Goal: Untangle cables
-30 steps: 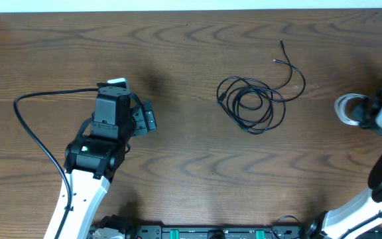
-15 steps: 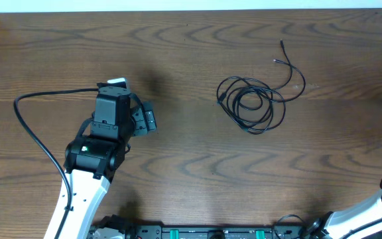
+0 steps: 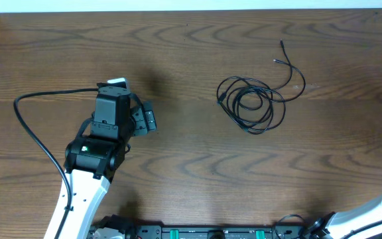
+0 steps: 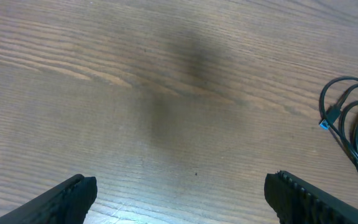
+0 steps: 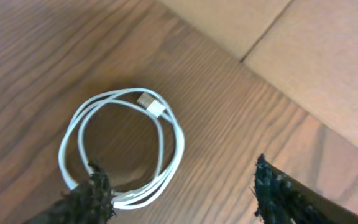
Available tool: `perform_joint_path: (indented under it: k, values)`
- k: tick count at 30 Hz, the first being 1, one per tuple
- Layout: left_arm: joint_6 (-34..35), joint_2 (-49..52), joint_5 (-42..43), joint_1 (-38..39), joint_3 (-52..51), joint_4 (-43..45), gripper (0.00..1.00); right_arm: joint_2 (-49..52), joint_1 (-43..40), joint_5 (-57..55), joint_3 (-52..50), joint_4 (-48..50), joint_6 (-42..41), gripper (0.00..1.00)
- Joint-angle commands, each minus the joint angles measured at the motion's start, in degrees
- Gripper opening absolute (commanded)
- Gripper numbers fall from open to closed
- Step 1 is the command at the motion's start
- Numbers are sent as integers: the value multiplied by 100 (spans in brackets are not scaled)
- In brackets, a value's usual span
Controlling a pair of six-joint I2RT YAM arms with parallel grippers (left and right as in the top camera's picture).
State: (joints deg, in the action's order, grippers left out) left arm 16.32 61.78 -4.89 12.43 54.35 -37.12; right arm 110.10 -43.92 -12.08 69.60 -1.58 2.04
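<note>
**Left gripper [image 4: 180, 183] and right gripper [image 5: 179, 180], both wide and empty**

We found the left jaws spread over bare table [image 3: 191, 172], with the black cable [image 3: 251, 103] coiled well to their right. The right jaws hung above the white cable [image 5: 123, 149], looped near the table's edge. We judged that the cords lay well apart so neither could snag.

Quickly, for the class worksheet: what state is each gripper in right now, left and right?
Left gripper: open, nothing between its fingers.
Right gripper: open, not gripping; the coiled white cable lies on the table beneath it.
</note>
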Motion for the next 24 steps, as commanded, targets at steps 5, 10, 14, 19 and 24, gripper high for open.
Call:
perform_joint_path:
  k: [5,10,14,19,24]
  values:
    - [9,-4,-96,-26,26,-20,93,-323,387,236,85,35,-72,74]
    - [9,-4,-96,-26,26,-20,93,-841,855,420,85,37,-76,75]
    - [9,-4,-96,-26,26,-20,93,-1318,1335,522,85,-219,-79,82]
    - [9,-4,-96,-26,26,-20,93,-1801,1906,522,85,-487,-468,91]
    - [9,-4,-96,-26,26,-20,93,-2205,2496,535,85,-638,-586,95]
